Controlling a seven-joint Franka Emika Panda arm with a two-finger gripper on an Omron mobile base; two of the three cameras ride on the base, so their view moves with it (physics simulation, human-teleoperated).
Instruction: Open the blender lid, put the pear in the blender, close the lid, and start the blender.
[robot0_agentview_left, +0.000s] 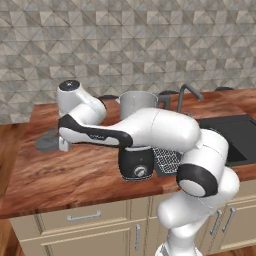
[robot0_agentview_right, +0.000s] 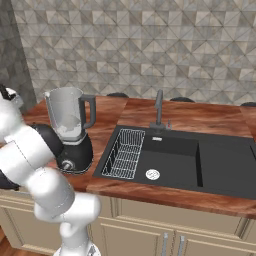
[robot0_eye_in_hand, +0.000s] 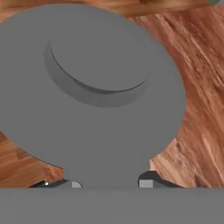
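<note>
Although the blender stands topless beside the sink, its lid is not far off: the blender lid lies low over the wooden table, well to the left of the jar, and the hand view looks straight down on its raised centre knob. At the bottom of that view the side tab runs down between the two fingers, which are drawn in narrow on it, so the gripper seems to be holding the lid by the tab. In the left base view the same grey disc shows just beside the hand, flat and close to the wood; whether it rests on the surface or hangs a hair above it I cannot tell. Placed so, clear of the jar, it leaves the mouth free for fruit, which would be the reason for carrying it aside. No pear can be made out in these pictures.

Beyond the blender, a wire rack sits in the black sink, with a dark faucet behind it. Pale cabinet fronts run below, and a grey patterned tile wall closes the room.
</note>
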